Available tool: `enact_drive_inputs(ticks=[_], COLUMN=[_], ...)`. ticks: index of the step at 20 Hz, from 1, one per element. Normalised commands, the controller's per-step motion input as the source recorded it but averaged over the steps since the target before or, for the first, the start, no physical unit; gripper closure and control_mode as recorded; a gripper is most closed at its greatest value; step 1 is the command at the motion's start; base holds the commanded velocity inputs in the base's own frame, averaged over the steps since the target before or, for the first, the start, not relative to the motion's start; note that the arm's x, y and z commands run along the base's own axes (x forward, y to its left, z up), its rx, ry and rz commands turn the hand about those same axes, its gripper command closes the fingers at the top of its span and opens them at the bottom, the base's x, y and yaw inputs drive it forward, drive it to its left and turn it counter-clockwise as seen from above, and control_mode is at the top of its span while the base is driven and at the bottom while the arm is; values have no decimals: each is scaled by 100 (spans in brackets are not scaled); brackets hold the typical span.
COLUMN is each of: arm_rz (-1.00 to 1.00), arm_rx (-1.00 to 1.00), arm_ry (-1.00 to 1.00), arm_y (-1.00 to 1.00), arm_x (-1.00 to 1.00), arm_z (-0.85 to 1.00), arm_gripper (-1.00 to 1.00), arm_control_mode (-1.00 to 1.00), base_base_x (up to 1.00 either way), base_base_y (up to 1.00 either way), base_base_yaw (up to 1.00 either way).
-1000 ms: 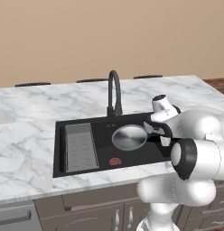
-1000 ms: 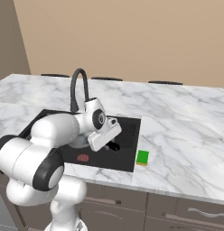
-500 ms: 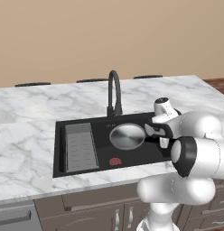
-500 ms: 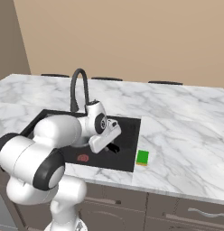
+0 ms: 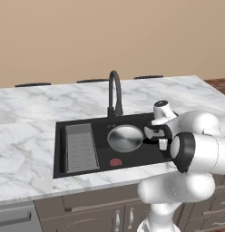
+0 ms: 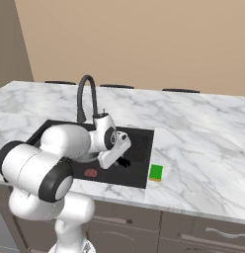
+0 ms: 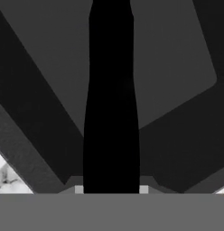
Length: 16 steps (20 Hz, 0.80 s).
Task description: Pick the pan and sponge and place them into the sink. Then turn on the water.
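Note:
The round silver-grey pan (image 5: 125, 137) lies in the black sink (image 5: 60, 156), right of the middle. Its thin black handle (image 7: 111, 103) points right and runs between my fingertips in the hand view. My gripper (image 5: 153, 134) (image 6: 122, 160) (image 7: 111, 189) is shut on that handle, at about rim height over the sink's right part. The sponge (image 6: 155, 172), a small block that looks green on top with a yellow edge, rests on the marble counter just right of the sink (image 6: 144, 148), apart from the gripper.
A tall black gooseneck faucet (image 5: 115, 90) (image 6: 85, 94) stands behind the basin, with no stream showing. A grey ribbed tray (image 5: 80, 147) fills the sink's left part and a red drain mark (image 5: 115, 161) (image 6: 90, 173) sits at the front. Marble counter (image 5: 23, 136) surrounds it all.
The gripper has sunk a little lower over the sink, and the pan has shifted slightly left with it. The sponge has stayed where it was.

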Motion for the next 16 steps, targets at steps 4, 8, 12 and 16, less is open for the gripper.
enact_drive_inputs(ticks=[4,8,12,16], arm_rz=[5,5,5,5], arm_rx=[7,5,1,0], arm_ry=[-2,-3,-4,-3], arm_y=[0,0,2,3], arm_x=[15,11,5,5], arm_z=[-7,-12,-19,-18], arm_gripper=[100,100,100,100], arm_control_mode=[-100,-100,-100,-100], base_base_x=[0,0,0,0], base_base_y=[0,0,0,0], base_base_yaw=[0,0,0,0])
